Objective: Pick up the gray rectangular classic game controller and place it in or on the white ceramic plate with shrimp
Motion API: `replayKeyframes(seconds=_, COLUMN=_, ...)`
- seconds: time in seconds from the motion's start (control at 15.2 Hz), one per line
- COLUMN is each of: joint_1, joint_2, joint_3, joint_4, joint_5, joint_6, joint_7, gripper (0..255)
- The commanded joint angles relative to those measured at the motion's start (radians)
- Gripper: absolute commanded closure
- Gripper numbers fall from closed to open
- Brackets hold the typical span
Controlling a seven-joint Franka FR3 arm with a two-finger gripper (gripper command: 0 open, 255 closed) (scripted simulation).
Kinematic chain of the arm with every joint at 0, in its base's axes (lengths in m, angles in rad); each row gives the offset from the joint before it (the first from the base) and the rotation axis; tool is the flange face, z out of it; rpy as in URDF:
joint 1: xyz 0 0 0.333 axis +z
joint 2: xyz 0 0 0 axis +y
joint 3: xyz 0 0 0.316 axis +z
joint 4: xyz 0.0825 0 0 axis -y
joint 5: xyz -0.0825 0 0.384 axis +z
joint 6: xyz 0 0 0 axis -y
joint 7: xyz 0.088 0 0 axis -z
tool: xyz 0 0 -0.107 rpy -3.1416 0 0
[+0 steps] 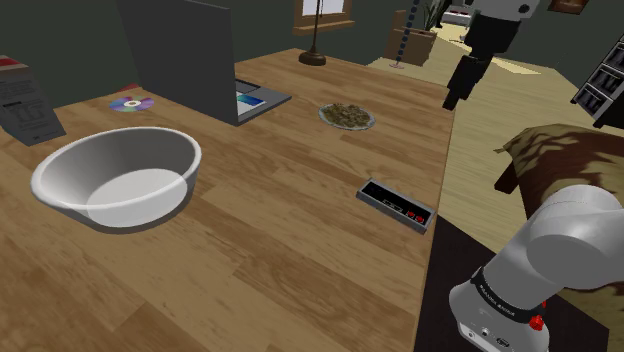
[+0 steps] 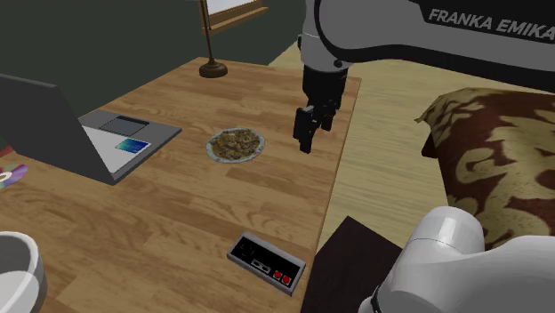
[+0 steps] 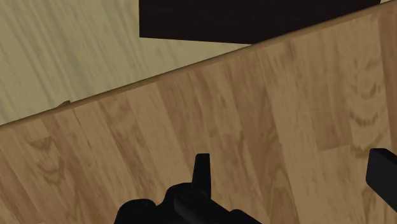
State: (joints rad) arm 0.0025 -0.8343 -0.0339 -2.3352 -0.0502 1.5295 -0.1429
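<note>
The black two-finger gripper (image 1: 454, 98) hangs empty and wide open above the wooden tabletop (image 1: 260, 260) edge. The gray rectangular game controller (image 1: 395, 205) lies near that edge, well apart from the white shrimp plate (image 1: 347, 117). The step in hand is the approach; next, the gripper must descend over the controller.

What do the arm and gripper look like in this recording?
The arm is white, built of rounded links with dark joints. One link carries pale "FRANKA EMIKA" lettering. Near its base, a dark band bears small text beside a red spot. The gripper is all black with two slim jaws.
</note>
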Motion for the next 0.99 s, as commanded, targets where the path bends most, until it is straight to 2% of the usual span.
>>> replayKeyframes(seconds=0.0, joint_1=0.000, joint_2=0.000, joint_3=0.000, joint_4=0.000, joint_5=0.000, joint_6=0.000, joint_7=0.000, gripper=0)
replayKeyframes(seconds=0.46, joint_1=0.063, joint_2=-0.036, joint_3=0.131, joint_4=-0.130, joint_5=0.106, joint_6=0.068, joint_7=0.118, gripper=0)
replayKeyframes(seconds=0.92, joint_1=0.140, joint_2=-0.018, joint_3=0.274, joint_4=-0.214, joint_5=0.228, joint_6=0.155, joint_7=0.236, gripper=0)
